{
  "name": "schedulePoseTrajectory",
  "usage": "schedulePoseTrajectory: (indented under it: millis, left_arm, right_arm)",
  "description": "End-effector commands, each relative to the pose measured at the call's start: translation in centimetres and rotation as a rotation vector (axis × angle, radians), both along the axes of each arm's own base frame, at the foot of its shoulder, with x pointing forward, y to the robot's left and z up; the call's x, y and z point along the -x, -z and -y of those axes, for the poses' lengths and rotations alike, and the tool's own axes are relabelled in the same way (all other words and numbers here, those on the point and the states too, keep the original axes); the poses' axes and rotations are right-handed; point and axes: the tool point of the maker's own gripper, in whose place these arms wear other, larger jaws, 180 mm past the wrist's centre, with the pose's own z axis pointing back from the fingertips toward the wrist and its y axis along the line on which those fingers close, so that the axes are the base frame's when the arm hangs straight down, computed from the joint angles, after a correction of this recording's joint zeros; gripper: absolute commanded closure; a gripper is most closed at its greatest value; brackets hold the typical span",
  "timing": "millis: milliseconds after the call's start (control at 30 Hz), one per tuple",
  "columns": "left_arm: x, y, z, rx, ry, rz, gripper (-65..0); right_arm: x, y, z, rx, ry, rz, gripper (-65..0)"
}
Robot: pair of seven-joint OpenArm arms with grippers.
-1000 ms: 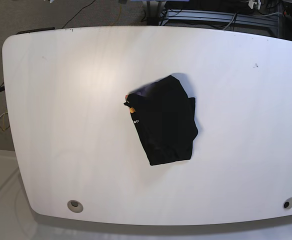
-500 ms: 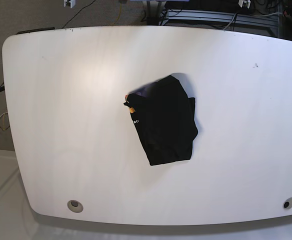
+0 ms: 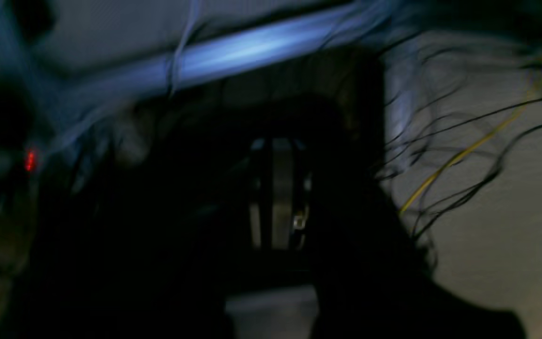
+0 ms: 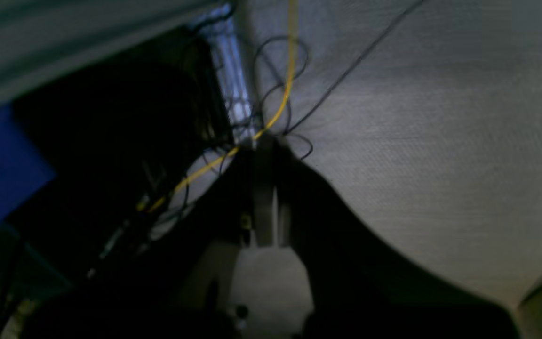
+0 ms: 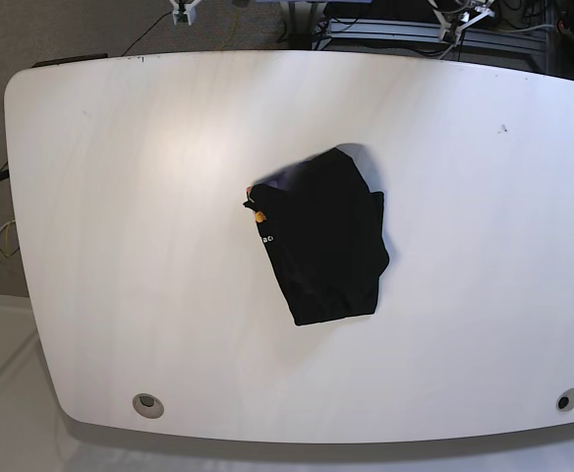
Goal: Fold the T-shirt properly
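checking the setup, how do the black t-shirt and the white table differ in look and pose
The black cloth T-shirt is dark and soft, bunched into a small uneven folded bundle; the white rounded table is pale, hard and flat. The T-shirt covers only a patch near the middle, while the table spans nearly the whole base view. The T-shirt carries a small orange-and-white mark at its left edge; the table has round holes near its front corners. Both are plain in colour.

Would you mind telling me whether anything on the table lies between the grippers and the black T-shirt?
Nothing visible does. The folded black cloth T-shirt lies alone on the bare white table; both grippers sit beyond its far edge.
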Motion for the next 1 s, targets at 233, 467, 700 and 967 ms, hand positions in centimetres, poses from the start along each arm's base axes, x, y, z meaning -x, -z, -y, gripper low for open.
schedulePoseTrajectory:
  millis: [233, 467, 700, 967]
  left_arm:
    - [-1.6, 0.7, 4.5, 0.04, 0.039, 0.01, 0.0]
    - [-2.4, 0.8, 5.7, 0.058, 0.08, 0.018, 0.0]
    - [-2.8, 1.0, 7.9, 0.087, 0.082, 0.015, 0.0]
    - [-3.1, 1.0, 8.9, 0.1, 0.083, 0.015, 0.0]
  right_arm:
    - [-0.7, 0.5, -1.6, 0.0, -0.042, 0.007, 0.0]
    - [-1.4, 0.6, -1.3, 0.019, -0.053, 0.02, 0.0]
    - [-1.6, 0.6, -1.6, 0.014, -0.054, 0.024, 0.0]
    - [-1.6, 0.6, -3.1, -0.011, -0.102, 0.024, 0.0]
